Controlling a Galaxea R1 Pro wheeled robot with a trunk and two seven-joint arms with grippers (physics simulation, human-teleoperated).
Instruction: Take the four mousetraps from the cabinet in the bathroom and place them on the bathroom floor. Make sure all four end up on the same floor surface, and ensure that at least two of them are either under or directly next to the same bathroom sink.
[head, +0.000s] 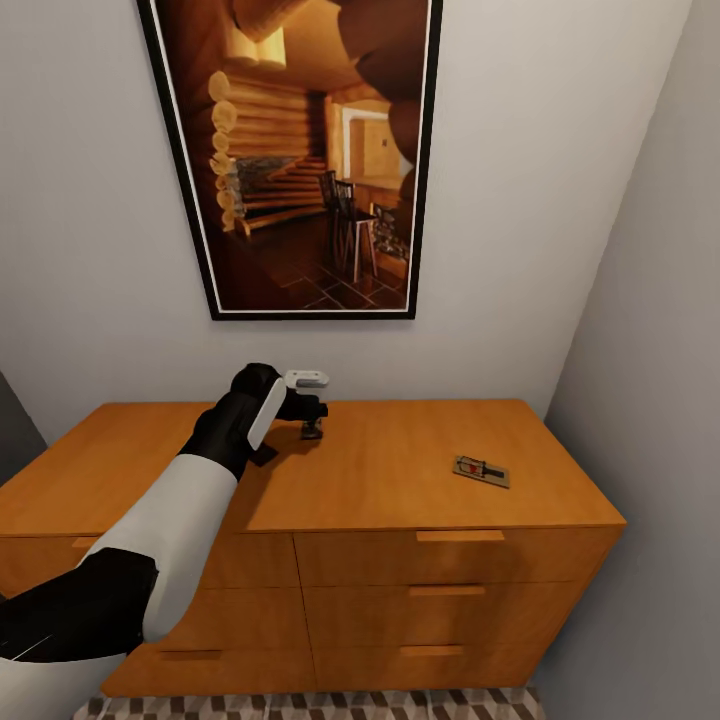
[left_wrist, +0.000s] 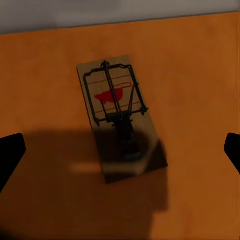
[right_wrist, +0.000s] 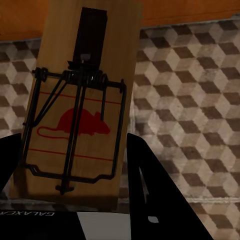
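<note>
Directly between open left jaws, mousetrap (left_wrist: 121, 118), untouched.

We are in a home, in a narrow corner between plain pale walls. A framed log-cabin picture (head: 300, 150) hangs above a wooden drawer cabinet (head: 400, 560), and cube-patterned tiles (head: 330, 705) cover the floor.

Head camera looks down over the cabinet (head: 400, 470); left wrist hovers close above its top, right wrist faces bathroom floor (right_wrist: 200, 100).

Pale grey walls (head: 560, 200), black-framed log-cabin picture (head: 300, 150), room corner at right
</note>
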